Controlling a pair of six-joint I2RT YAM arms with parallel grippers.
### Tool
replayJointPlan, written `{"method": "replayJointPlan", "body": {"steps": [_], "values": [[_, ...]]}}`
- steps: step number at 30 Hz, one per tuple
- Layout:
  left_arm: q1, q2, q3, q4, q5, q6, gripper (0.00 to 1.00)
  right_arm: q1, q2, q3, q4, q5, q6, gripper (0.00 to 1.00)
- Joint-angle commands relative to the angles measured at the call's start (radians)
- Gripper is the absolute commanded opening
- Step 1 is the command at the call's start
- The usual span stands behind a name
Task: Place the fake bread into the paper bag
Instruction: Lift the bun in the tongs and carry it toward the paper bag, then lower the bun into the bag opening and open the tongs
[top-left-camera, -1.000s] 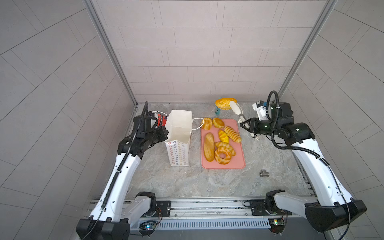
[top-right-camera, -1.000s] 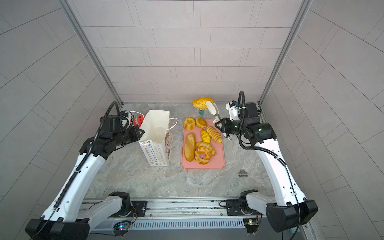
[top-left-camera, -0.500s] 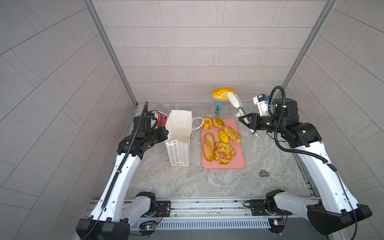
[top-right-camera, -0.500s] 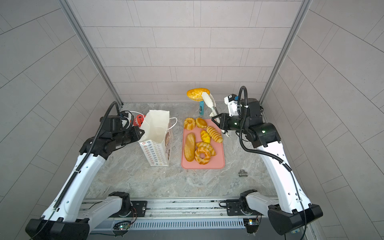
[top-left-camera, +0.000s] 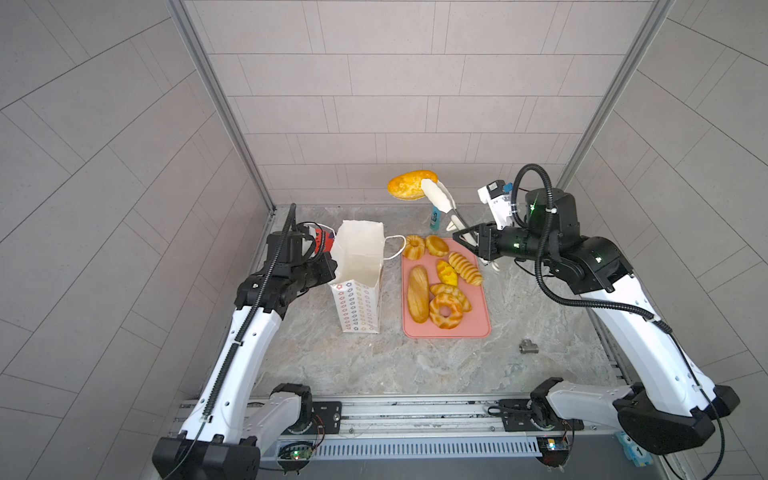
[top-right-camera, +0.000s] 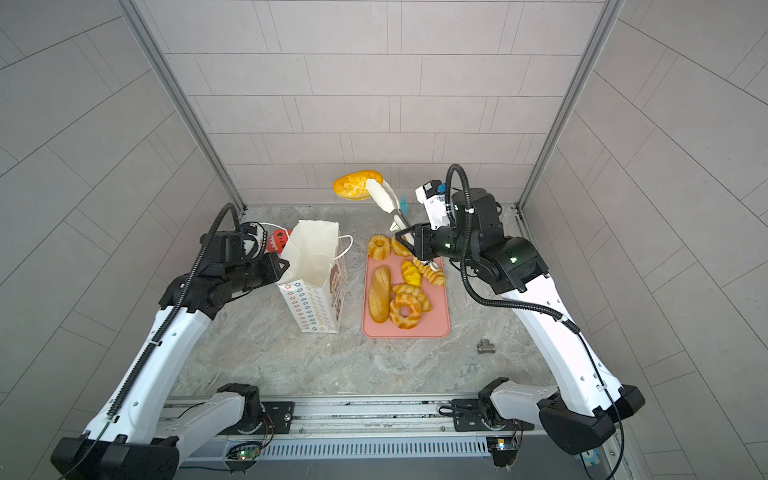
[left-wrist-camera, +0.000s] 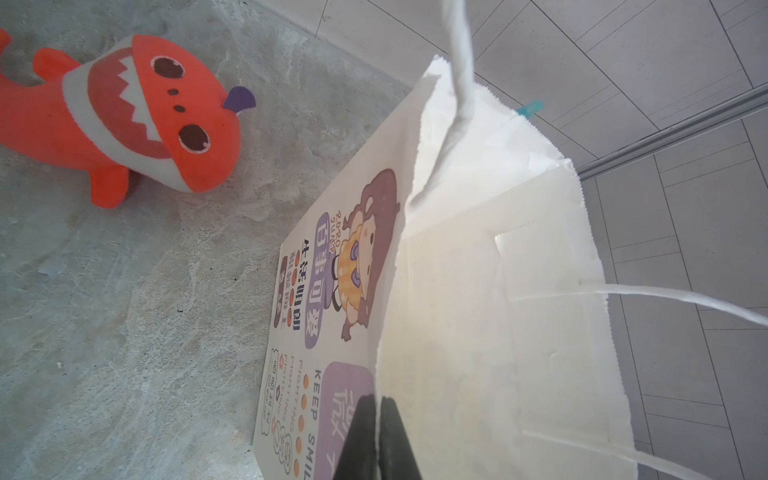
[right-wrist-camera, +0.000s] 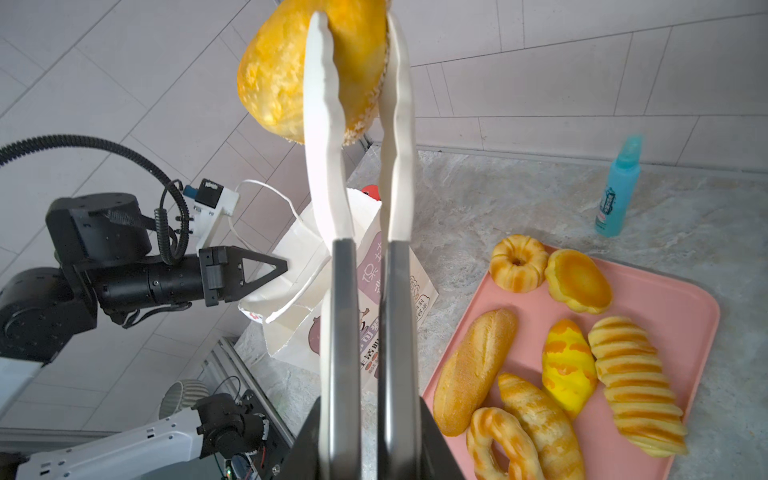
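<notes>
Above the back edge of the tabletop (top-left-camera: 374, 365), an oval bun (top-left-camera: 409, 185) hangs in the air, pinched between the white tips of a pair of tongs (top-left-camera: 440, 199). The right tool (top-left-camera: 467, 241) is clamped on the tong handles and squeezes them together. In the right wrist view the two tips bite across the bun's (right-wrist-camera: 307, 62) middle.

The paper bag (top-left-camera: 357, 266) stands with its mouth open, just beside the pink tray (top-left-camera: 473, 328) on the side away from the right arm. The left tool (left-wrist-camera: 380, 436) is clamped on the rim of the bag's near wall, with paper between the closed jaws, and this holds the mouth spread. The rest of the bread lies on the tray, among it a long loaf (top-left-camera: 417, 293), a braided ring (top-left-camera: 445, 311), a fluted ring (top-left-camera: 414, 246) and a striped roll (top-left-camera: 465, 268).

The step in hand looks like the carry: the bun is lifted clear but is well apart from the bag and not yet over the mouth. The next move calls for swinging the tongs across until the bun is over the opening, lowering the tips inside the rim, then easing the squeeze so the tongs spring apart. The cord handle (top-left-camera: 395, 245) on the tray side could snag the tips. The glossy bun may also slip if the grip slackens early.
</notes>
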Motion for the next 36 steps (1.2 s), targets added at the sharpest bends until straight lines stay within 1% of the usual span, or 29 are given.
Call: {"method": "replayJointPlan", "body": {"steps": [1,7,13,21,30,36], "values": [[0.005,-0.017,-0.008,0.015,0.008,-0.007,0.0,0.062,0.021,0.072,-0.044,0.103,-0.08,0.24],[0.005,-0.017,-0.01,0.018,0.009,-0.011,0.0,0.192,0.104,0.204,-0.161,0.27,-0.16,0.24],[0.005,-0.017,-0.015,0.021,0.013,-0.015,0.0,0.286,0.18,0.33,-0.259,0.396,-0.211,0.23],[0.005,-0.021,-0.019,0.024,0.013,-0.016,0.0,0.386,0.282,0.473,-0.373,0.519,-0.255,0.23],[0.005,-0.021,-0.02,0.027,0.014,-0.016,0.0,0.486,0.384,0.574,-0.477,0.684,-0.302,0.22],[0.005,-0.021,-0.021,0.028,0.014,-0.017,0.0,0.499,0.416,0.584,-0.504,0.72,-0.312,0.21]]}}
